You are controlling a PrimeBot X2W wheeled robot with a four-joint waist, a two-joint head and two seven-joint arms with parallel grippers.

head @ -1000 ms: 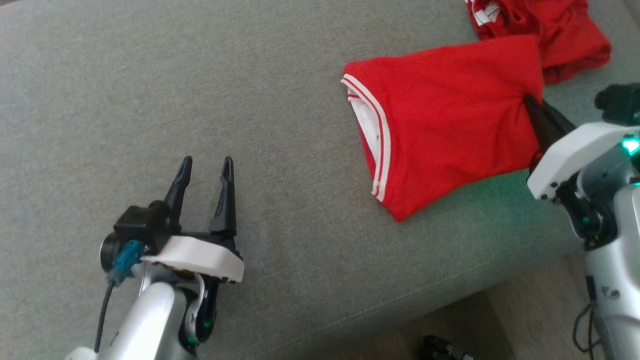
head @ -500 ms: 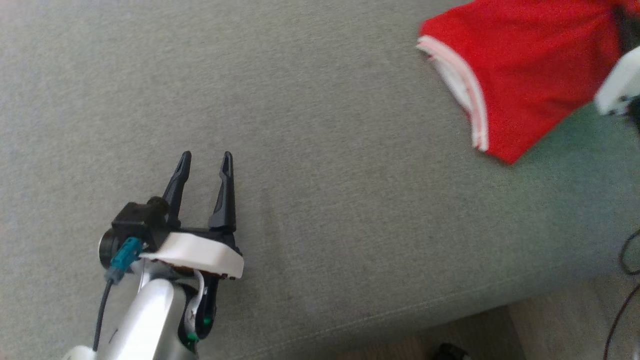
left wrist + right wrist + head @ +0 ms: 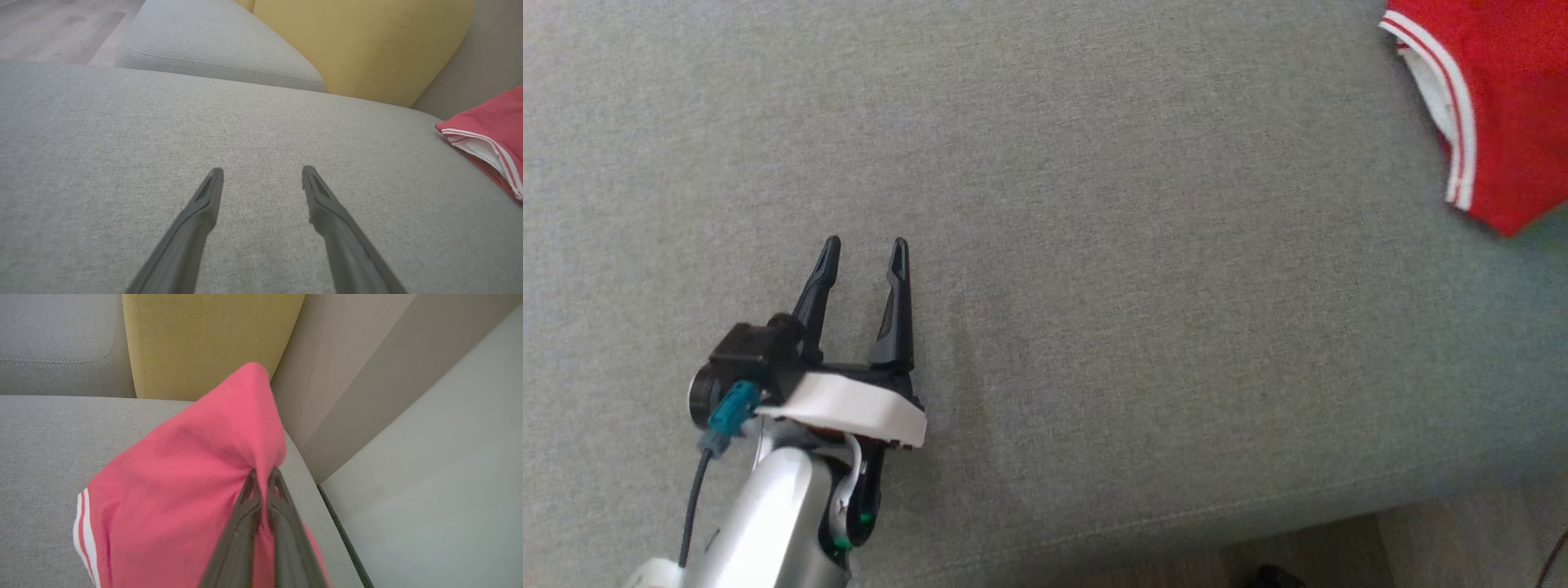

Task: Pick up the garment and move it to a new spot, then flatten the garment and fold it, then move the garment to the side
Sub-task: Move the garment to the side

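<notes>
Garment (image 3: 1507,98), red with white-striped trim: lay at the far right corner of the grey sofa seat (image 3: 1094,245), close to the yellow back cushion (image 3: 204,343) and the seat's right end.
Right tool (image 3: 264,473): fingers together, clamped on a raised pinch of the red cloth, the rest trailing onto the seat.
Left tool (image 3: 865,242): fingers apart, empty, over bare seat near the front edge, well apart from the cloth.
Step, as judged: carrying the folded piece aside.
Handling: keep the drag low and slow so the layers would not slip open; stop short of the seat's end, where cloth might slide off; part the fingers only once the pinch rested flat.
</notes>
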